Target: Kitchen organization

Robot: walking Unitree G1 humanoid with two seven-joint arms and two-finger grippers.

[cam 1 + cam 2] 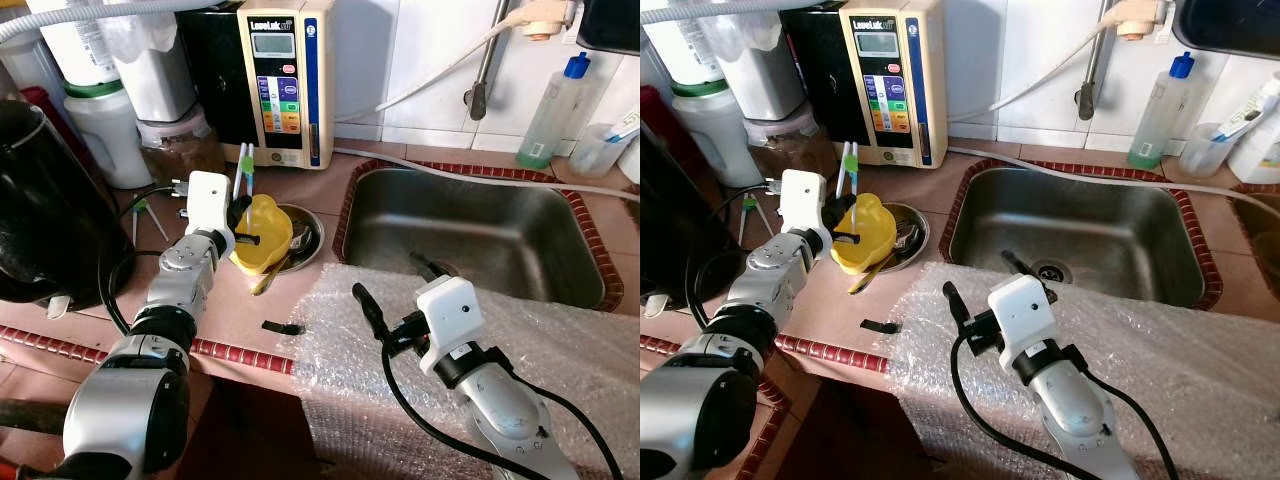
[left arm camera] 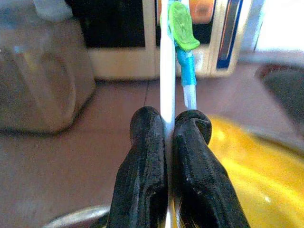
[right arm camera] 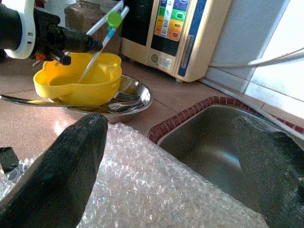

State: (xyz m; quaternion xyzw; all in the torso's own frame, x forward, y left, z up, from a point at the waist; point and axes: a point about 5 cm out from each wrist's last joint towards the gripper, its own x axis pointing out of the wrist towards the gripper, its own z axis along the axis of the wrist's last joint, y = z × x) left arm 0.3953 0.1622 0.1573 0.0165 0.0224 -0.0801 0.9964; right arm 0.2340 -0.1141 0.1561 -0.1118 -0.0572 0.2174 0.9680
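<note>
Nearest, the right hand (image 1: 392,296) hovers over the bubble wrap (image 1: 560,350) spread on the bench (image 1: 235,315), its fingers spread apart and holding nothing. A small black scrap (image 1: 283,327) lies on the bench just beside the wrap's edge. Farther on, the left hand (image 2: 166,128) is pressed together, pinching two white chopsticks (image 1: 242,170) that stand in the yellow bowl (image 1: 262,236). That bowl sits in a steel dish (image 1: 305,235) beside the sink (image 1: 470,230). A water ionizer (image 1: 286,80) stands behind, against the tiled wall.
</note>
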